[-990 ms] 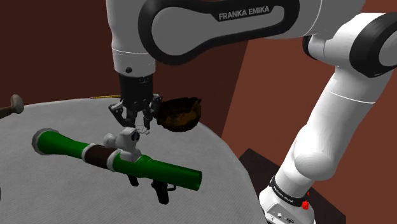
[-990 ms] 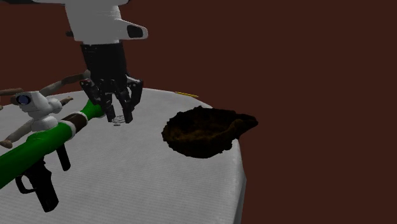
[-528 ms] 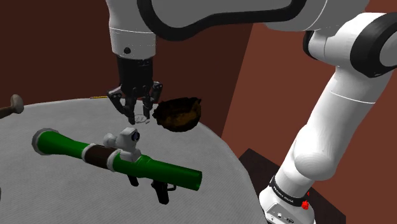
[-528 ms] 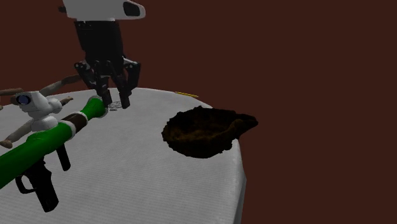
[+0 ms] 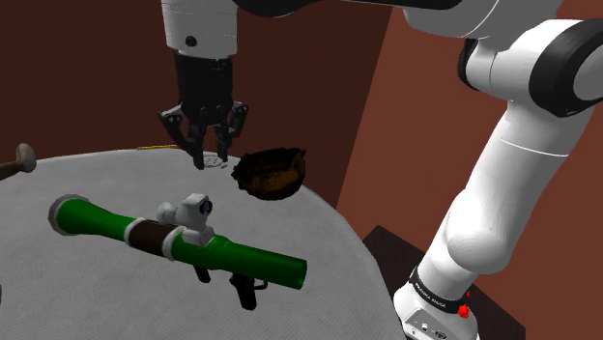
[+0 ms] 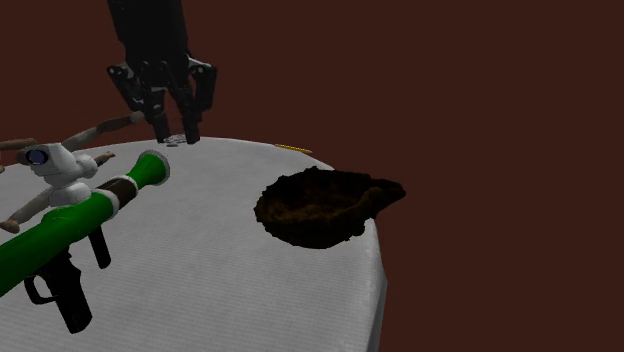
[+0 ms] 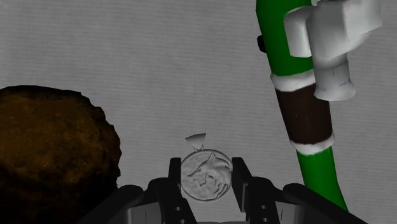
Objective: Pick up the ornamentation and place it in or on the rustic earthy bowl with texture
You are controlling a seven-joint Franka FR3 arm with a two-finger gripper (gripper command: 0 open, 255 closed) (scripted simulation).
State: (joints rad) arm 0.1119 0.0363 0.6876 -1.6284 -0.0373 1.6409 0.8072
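Round grey worktop (image 5: pixel 97 290). A green launcher-shaped toy (image 5: pixel 242 256) lay across its middle. A rough dark brown bowl (image 5: pixel 271 172) sat at the worktop's edge, apart from the toy. The gripper (image 5: pixel 205 159) hung above the worktop between toy and bowl, clamped on a small grey embossed medallion (image 7: pixel 205 175), which was clear of the surface.
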